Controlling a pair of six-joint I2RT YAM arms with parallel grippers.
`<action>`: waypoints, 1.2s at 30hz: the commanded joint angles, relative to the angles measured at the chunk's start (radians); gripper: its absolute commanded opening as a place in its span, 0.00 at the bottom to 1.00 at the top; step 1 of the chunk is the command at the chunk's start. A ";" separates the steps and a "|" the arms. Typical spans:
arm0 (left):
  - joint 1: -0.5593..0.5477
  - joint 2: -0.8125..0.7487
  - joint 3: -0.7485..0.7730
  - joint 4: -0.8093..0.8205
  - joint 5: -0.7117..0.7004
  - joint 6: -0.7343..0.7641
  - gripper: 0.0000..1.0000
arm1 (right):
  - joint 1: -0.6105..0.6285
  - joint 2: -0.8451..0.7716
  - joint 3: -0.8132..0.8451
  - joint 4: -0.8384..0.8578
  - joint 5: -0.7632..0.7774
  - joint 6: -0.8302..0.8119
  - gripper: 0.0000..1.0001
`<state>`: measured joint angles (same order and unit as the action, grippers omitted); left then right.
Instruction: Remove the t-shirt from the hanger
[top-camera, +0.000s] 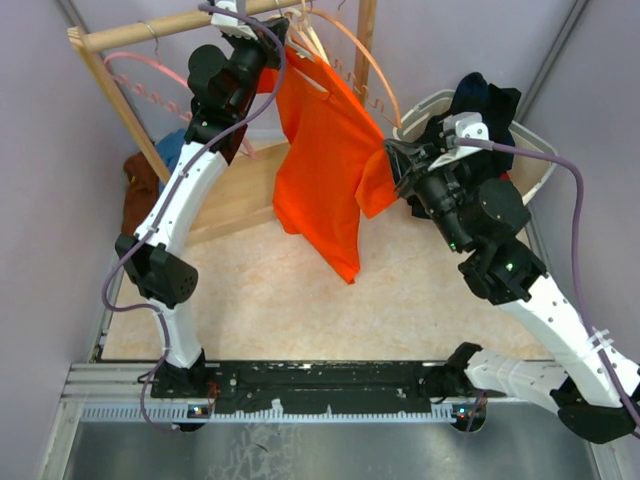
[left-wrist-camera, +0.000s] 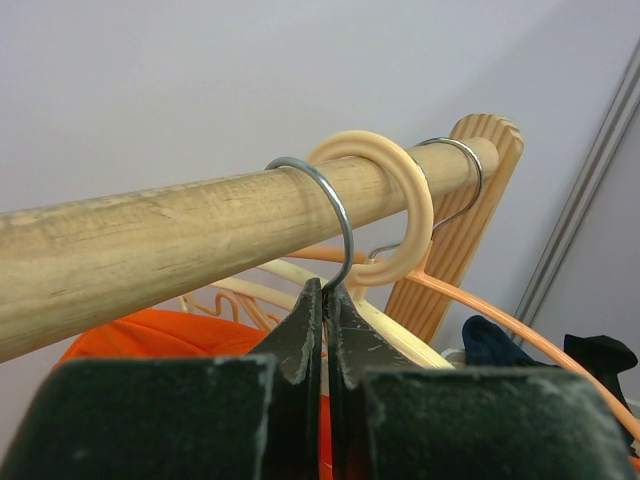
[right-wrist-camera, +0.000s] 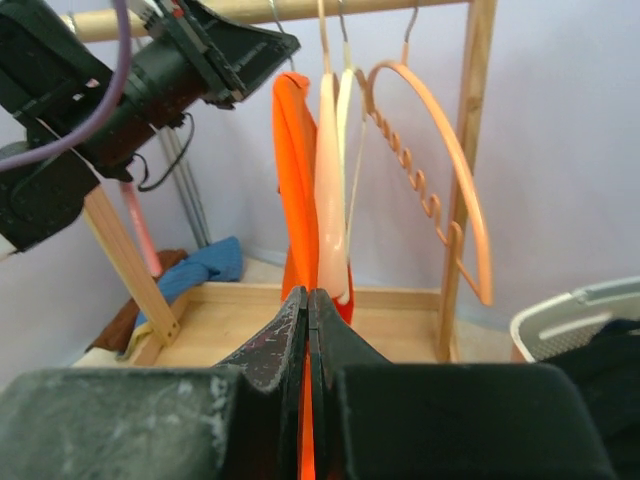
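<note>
Two pincers: left pincer (left-wrist-camera: 325, 292) and right pincer (right-wrist-camera: 306, 297), both pressed together on sth, neither spread.
Left grip: tips pinch the stem of the metal hanger hook (left-wrist-camera: 335, 205) just under the wooden rail (left-wrist-camera: 150, 240). The hook is looped over the rail.
Right grip: tips closed w/ a strip of orange cloth btw them. In the top view this pincer sits at the shirt's sleeve edge on the right arm's side.
Shirt location: orange t-shirt (top-camera: 325, 150) is on its hanger at the rail, draping down from the hook and skewed twd the right arm.
Long axis: runs from the hook down to the low hem, slanting twd the near right in the top view. We can't tell the gap btw hem and desk (top-camera: 250, 310).
Key relation: the hanger lies up and to the left of the right pincer. We judge the cloth must travel away from the hook, twd the right arm, while the left holds the hanger in place.
Nearer arm: left for the hanger, right for the cloth.
Neighbours: cream ring hook (left-wrist-camera: 400, 190) is touching the rail just beside the metal hook, and a peach hanger (right-wrist-camera: 440, 130) is further along. Prob a snag risk.
Basket: white laundry basket (top-camera: 540, 165) is behind the right arm.
</note>
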<state>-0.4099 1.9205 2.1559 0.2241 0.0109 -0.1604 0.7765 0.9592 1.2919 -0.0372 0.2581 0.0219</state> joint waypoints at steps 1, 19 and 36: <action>0.010 -0.035 0.032 -0.014 -0.061 0.042 0.00 | -0.003 -0.080 -0.016 0.051 0.099 -0.040 0.00; 0.010 -0.064 0.017 -0.051 -0.070 0.081 0.00 | -0.003 -0.161 -0.034 0.103 0.208 -0.101 0.00; 0.010 -0.091 0.006 -0.063 -0.067 0.062 0.00 | -0.003 -0.045 -0.001 -0.005 0.173 -0.046 0.00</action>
<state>-0.4126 1.8809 2.1590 0.1425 -0.0284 -0.1146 0.7765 0.8749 1.2339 -0.0425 0.4496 -0.0486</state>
